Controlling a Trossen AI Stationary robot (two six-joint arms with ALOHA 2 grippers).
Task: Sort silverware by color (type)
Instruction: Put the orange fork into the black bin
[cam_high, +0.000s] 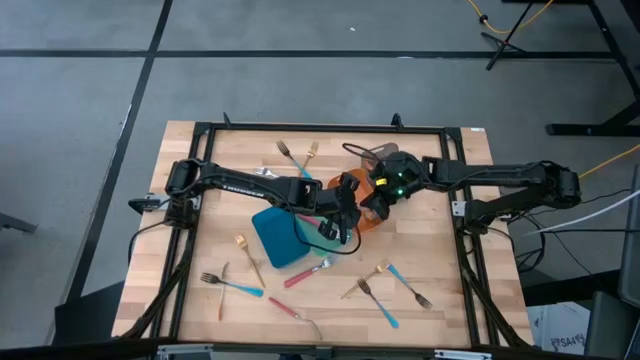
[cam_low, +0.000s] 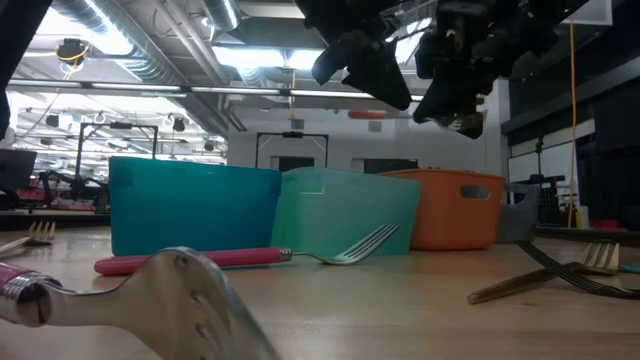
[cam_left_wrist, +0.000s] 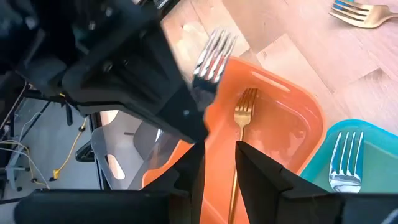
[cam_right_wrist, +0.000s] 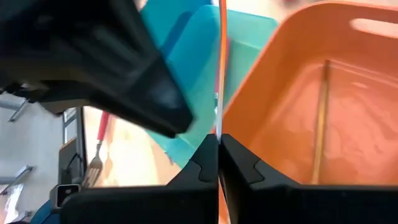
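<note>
"Where was the gold fork (cam_left_wrist: 244, 112)?"

"It lay flat inside the orange tray (cam_left_wrist: 311, 106). The left gripper (cam_left_wrist: 217, 149) hung right over it. Its fingers stood a little apart on both sides of the handle, and I think they held nothing."

"And the other arm?"

"The right gripper (cam_right_wrist: 219, 140) was above the same tray, close to the left one. It was pinched tight on a fork (cam_left_wrist: 214, 53)."

"So which step was it?"

"I think it was putting a fork in the grey tray. Next, the left arm should keep still and not bump the other arm. Then the right one could drop its fork in the grey tray. More waited on the table (cam_high: 440, 230), like a blue-handled fork (cam_high: 232, 286)."
</note>
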